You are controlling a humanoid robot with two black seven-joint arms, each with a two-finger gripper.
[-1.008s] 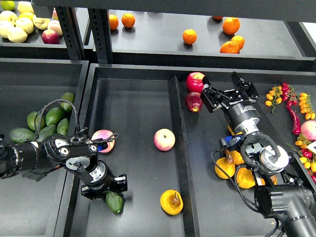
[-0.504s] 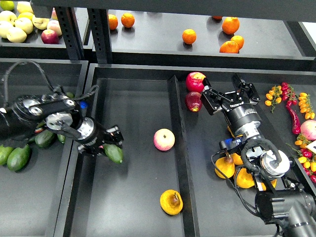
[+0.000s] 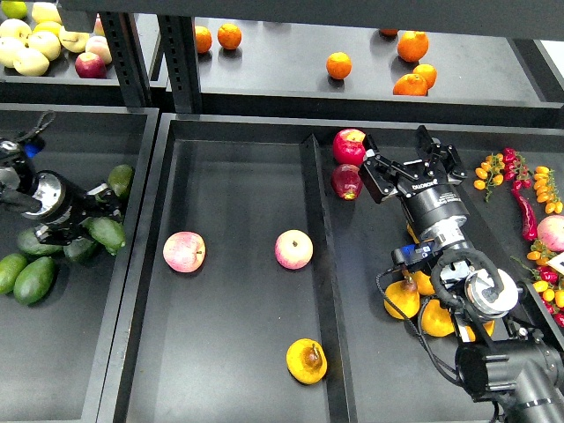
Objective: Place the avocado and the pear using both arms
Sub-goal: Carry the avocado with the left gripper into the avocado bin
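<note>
Black tray [image 3: 238,370]: pear [image 3: 306,360] lying free | our left gripper [image 3: 95,220] clamped on avocado [image 3: 107,233] over left bin | our right gripper [image 3: 410,167] spread wide, empty

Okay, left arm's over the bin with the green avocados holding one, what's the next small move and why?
Probably lower the left gripper a little and open it. It appears shut on the avocado, which is already over the left bin beside the other green avocados, so release looks like what remains. The pear lies untouched in the middle tray, and the right gripper is open, far from it.
</note>
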